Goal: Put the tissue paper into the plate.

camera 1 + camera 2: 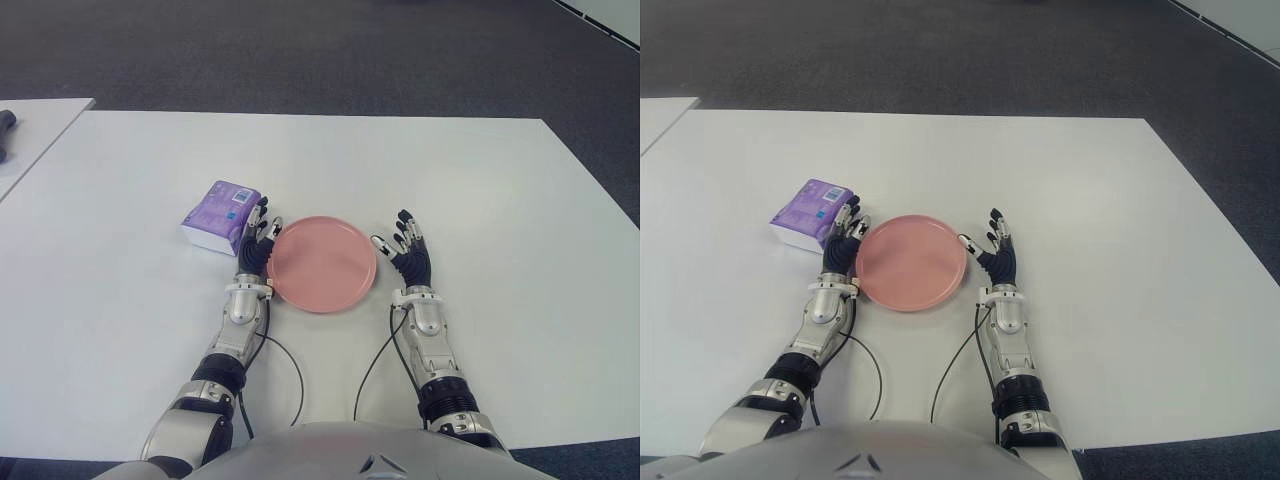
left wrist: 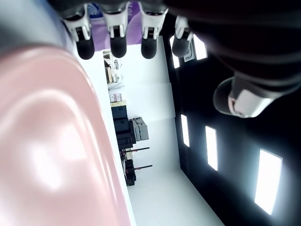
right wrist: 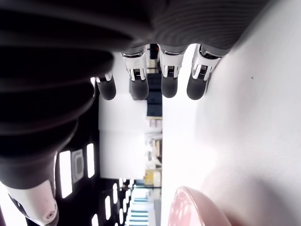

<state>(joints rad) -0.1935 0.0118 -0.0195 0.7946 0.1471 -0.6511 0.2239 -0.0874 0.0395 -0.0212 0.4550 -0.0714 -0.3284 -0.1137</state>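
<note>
On the white table (image 1: 480, 180), the purple tissue pack (image 1: 221, 215) lies left of the middle, nearer to the left edge than the pink plate (image 1: 322, 264), and it is not in the plate. The left hand (image 1: 256, 247) is between the pack and the plate, just beside the pack and at the plate's left rim, with its fingers straight and open, holding nothing. The right hand (image 1: 409, 255) is near the plate's right rim, its fingers also spread and empty.
</note>
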